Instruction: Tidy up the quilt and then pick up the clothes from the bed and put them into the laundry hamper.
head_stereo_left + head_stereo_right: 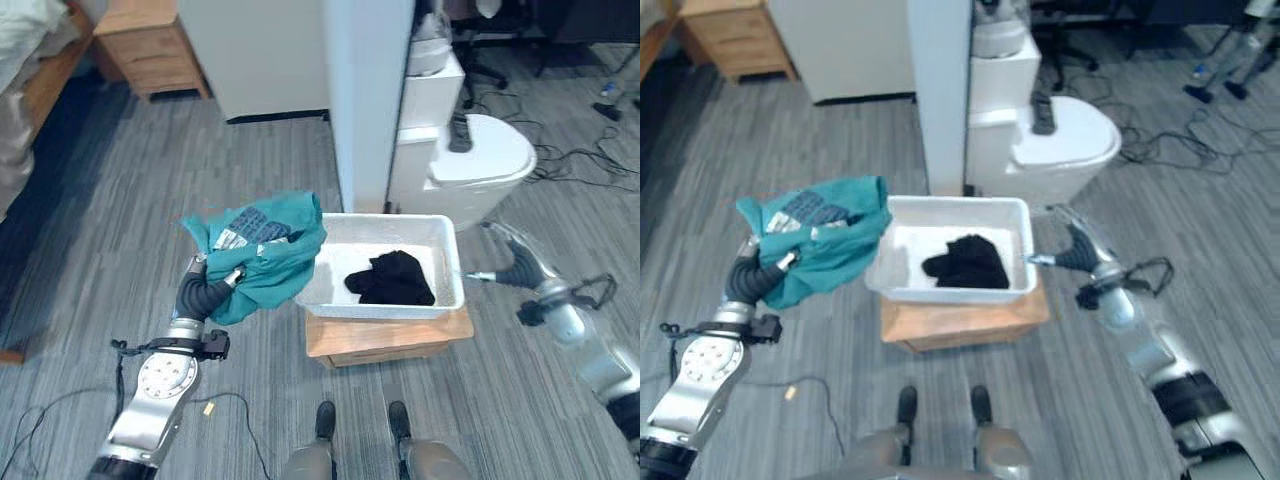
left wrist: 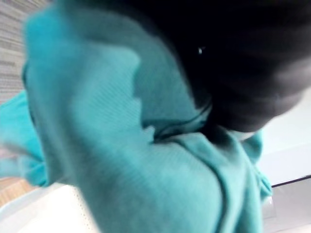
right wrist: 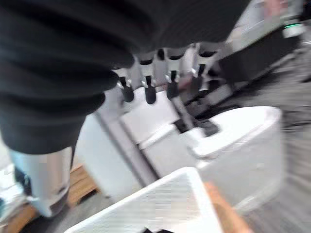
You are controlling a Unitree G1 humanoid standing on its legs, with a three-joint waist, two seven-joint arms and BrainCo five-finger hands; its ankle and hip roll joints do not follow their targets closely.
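Currently the left hand (image 1: 205, 290) is raised over the floor just beside the left edge of the white hamper (image 1: 445, 262), its fingers clenched round a bunched teal garment (image 1: 270, 250). The cloth hangs from the hand in a loose wad; its right part overlaps the hamper's left rim, the rest droops outside, above the grey plank floor (image 1: 120, 230). In the left wrist view the teal fabric (image 2: 146, 160) lies right against the hand's dark cover.

The hamper is a shallow white rectangular tub resting on a low wooden stand (image 1: 385, 338). Inside it, toward the right half, lies a crumpled black garment (image 1: 392, 278), on the tub's bottom and apart from the teal one.

The right hand (image 1: 1072, 250) is held in the air just off the hamper's right rim, fingers (image 3: 146, 92) released and extended, holding nothing; whether a fingertip touches the rim cannot be told.

Behind the hamper stand a white column (image 1: 368, 100) and a white rounded unit (image 1: 480, 160) with a dark remote-like object (image 1: 459, 133) on top. A wooden nightstand (image 1: 150, 45) sits at the far left, and the edge of the bed (image 1: 30, 80) shows in the far left corner.
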